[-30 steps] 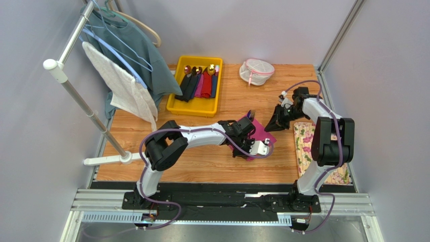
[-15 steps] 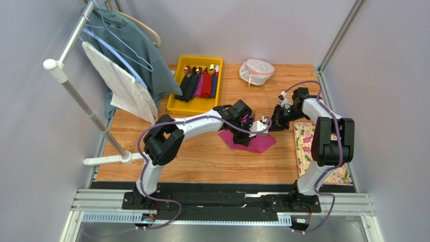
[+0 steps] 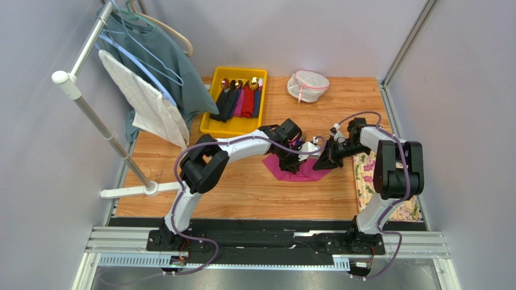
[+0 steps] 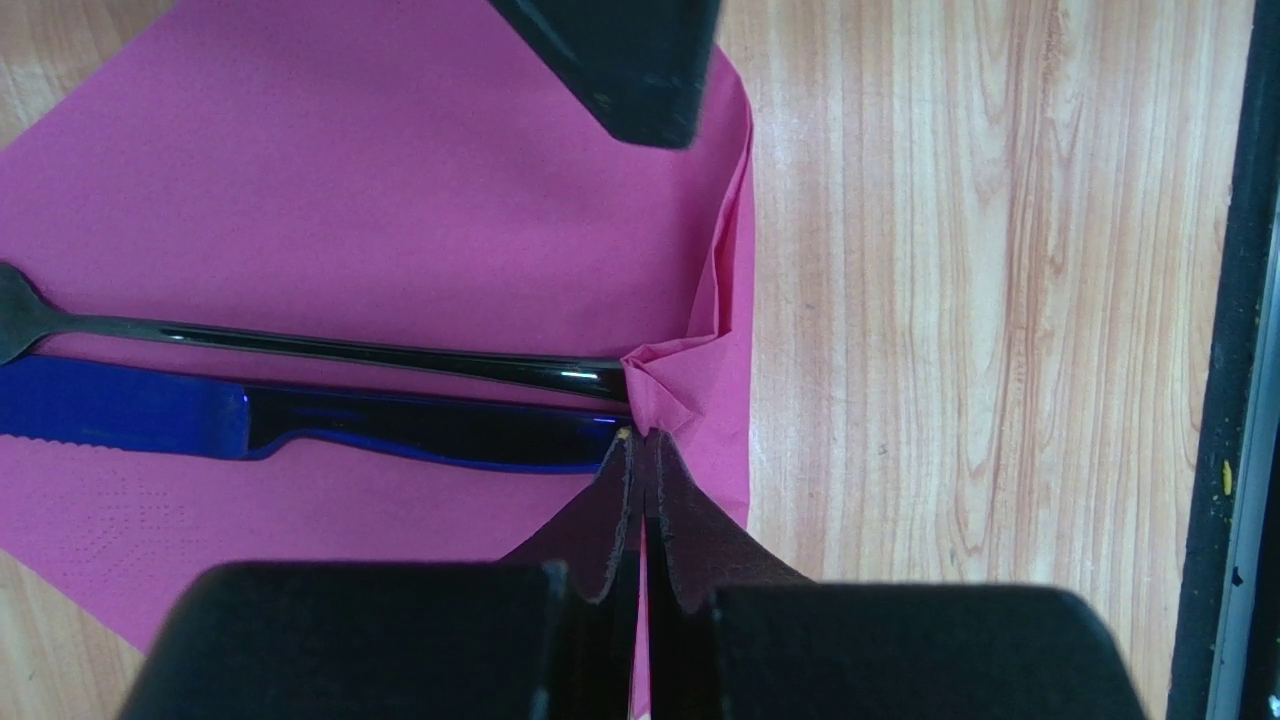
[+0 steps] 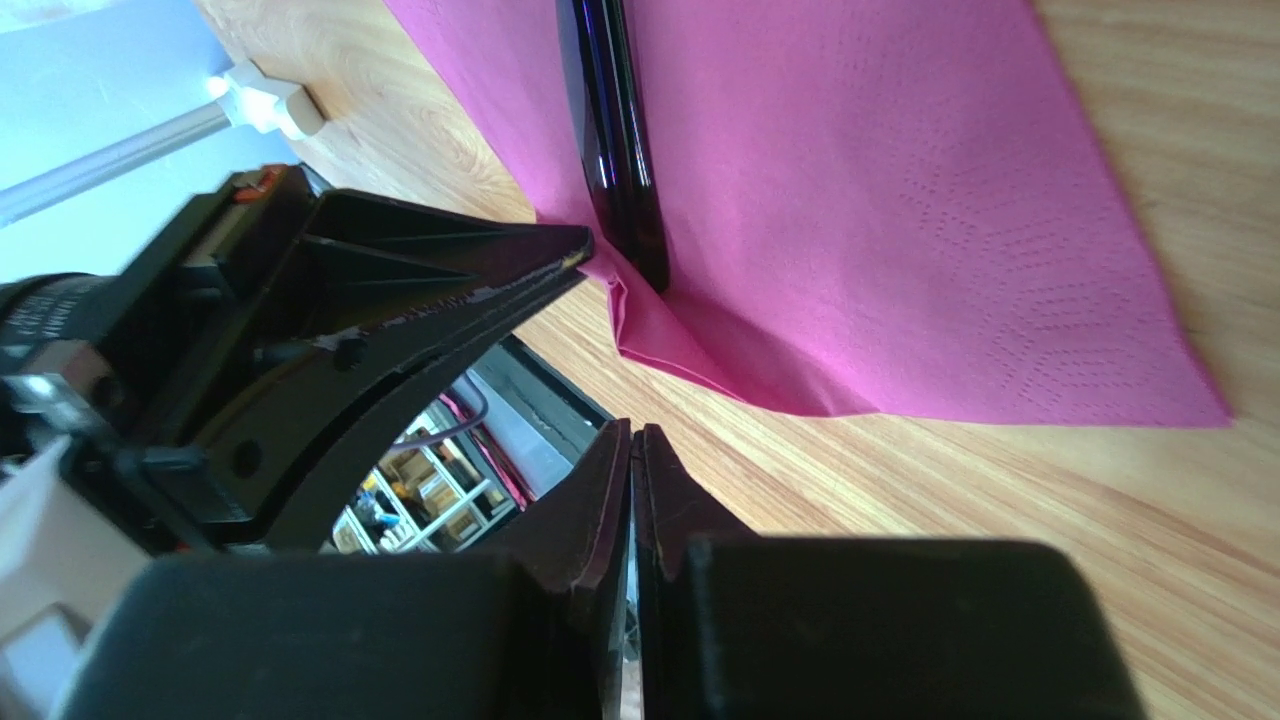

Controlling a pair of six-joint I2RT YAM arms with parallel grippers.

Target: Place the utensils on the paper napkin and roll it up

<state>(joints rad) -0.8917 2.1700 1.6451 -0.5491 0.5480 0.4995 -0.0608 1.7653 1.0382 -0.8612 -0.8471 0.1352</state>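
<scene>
The magenta paper napkin (image 3: 303,173) lies flat on the wood, seen close in both wrist views (image 4: 376,180) (image 5: 902,195). Two utensils lie side by side across it: a slim black fork (image 4: 346,350) and a dark blue knife (image 4: 301,428) (image 5: 616,135). My left gripper (image 4: 643,443) (image 3: 298,161) is shut, its tips pinching the crumpled napkin edge at the handle ends. My right gripper (image 5: 634,435) (image 3: 320,164) is shut on nothing and sits low over the napkin's right part. One of its fingers (image 4: 624,60) shows at the top of the left wrist view.
A yellow tray (image 3: 211,128) of sleeved cutlery stands at the back. A white mesh pouch (image 3: 307,84) lies behind the napkin. A floral cloth (image 3: 365,168) lies at the right edge. A clothes rack (image 3: 91,115) with a shirt stands on the left.
My left gripper moved back a little, still at the napkin's near edge, and the napkin now lies flatter. My right gripper dropped towards the napkin's right edge and stayed shut.
</scene>
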